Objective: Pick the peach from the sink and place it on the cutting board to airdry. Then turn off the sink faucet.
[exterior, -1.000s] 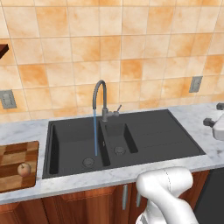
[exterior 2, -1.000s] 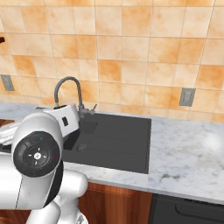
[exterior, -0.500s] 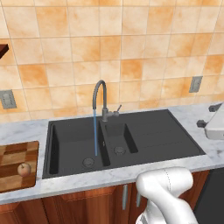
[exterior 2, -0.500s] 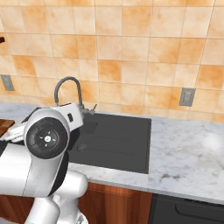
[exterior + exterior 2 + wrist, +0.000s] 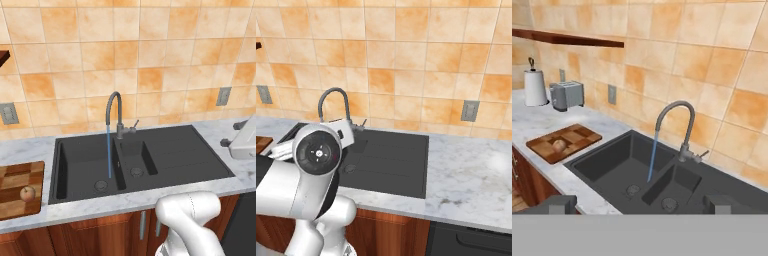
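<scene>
**A:** Hand view puts the peach point(image 5: 559, 145) on the cutting board point(image 5: 564, 142), far off to the claw's point(image 5: 640, 204) left on the counter point(image 5: 542, 120). What's left?

**B:** The sink faucet point(image 5: 679, 127), ahead of the claw and slightly right, with water point(image 5: 652, 155) running into the sink point(image 5: 637, 172). The claw's tips stand wide apart, holding nothing.

**A:** Where should it push?

**B:** The small side lever point(image 5: 701, 155). It looks rigid, thin and probably slick, so press near its outer end.
</scene>
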### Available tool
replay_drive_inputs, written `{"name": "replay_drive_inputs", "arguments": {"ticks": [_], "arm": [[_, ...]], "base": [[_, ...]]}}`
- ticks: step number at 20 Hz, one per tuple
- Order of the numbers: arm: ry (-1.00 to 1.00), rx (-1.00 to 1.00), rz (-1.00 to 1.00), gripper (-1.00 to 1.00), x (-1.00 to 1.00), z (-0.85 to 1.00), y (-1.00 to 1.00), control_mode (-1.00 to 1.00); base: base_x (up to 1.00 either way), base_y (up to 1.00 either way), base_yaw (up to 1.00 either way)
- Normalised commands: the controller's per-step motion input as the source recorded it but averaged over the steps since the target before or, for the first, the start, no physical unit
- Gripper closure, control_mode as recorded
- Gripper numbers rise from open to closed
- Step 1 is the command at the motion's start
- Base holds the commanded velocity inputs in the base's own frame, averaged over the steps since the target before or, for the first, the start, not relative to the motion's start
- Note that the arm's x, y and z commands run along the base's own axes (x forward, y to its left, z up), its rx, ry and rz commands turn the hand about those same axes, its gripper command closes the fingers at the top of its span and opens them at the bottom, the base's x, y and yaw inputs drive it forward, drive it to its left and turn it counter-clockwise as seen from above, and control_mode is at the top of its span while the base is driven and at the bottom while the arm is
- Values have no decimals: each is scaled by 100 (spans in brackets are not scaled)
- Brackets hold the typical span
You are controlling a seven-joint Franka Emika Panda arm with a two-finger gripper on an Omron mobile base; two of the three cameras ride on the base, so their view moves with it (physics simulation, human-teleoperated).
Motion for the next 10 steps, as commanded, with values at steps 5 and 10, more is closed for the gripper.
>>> {"name": "replay_drive_inputs", "arguments": {"ticks": [5, 10], "arm": [[4, 0, 5, -100, 28, -8, 0, -100], [0, 1, 4, -100, 9, -15, 0, -100]], "base": [[0, 0, 0], [0, 0, 0]]}}
